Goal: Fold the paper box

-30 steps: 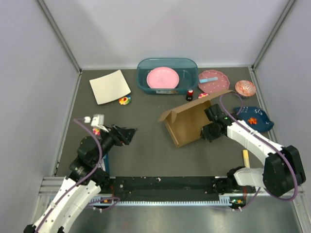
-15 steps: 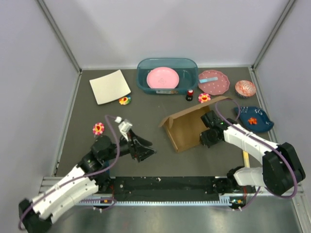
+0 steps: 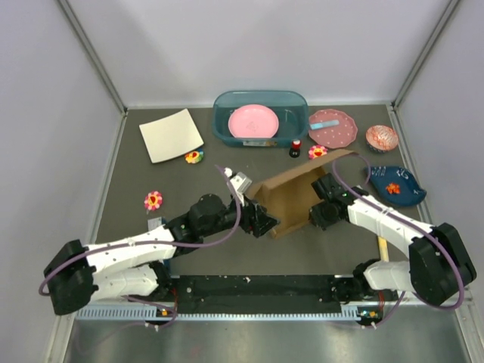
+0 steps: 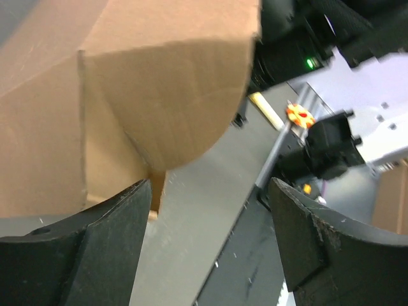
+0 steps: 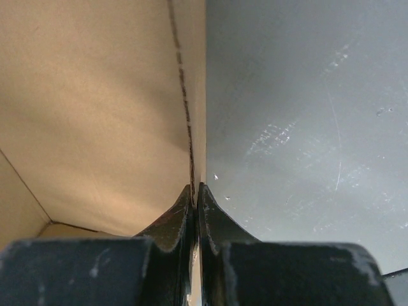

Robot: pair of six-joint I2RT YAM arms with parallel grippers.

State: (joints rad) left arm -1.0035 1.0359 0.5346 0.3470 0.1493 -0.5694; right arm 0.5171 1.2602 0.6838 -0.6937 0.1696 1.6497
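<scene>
The paper box [image 3: 291,193] is a brown cardboard sheet, partly raised, in the middle right of the table. My right gripper [image 3: 321,213] is at its right side, shut on a thin edge of the cardboard [image 5: 95,108]; in the right wrist view the gripper [image 5: 194,188] pinches that edge. My left gripper [image 3: 265,223] reaches in from the left, at the box's near-left corner. It is open in the left wrist view [image 4: 209,191], with bare table between its fingers and a rounded flap of the box [image 4: 166,95] just ahead, above the left finger.
At the back stands a teal bin [image 3: 224,130] holding a pink plate. A cream-white sheet [image 3: 171,134] lies back left. A dotted pink plate [image 3: 333,127], a ruffled bowl [image 3: 382,138] and a blue plate [image 3: 397,185] sit on the right. Small flowers [image 3: 153,200] lie about.
My left arm has swung from the left side of the table across to the box's near-left corner. The box has shifted a little, still held by the right gripper.
</scene>
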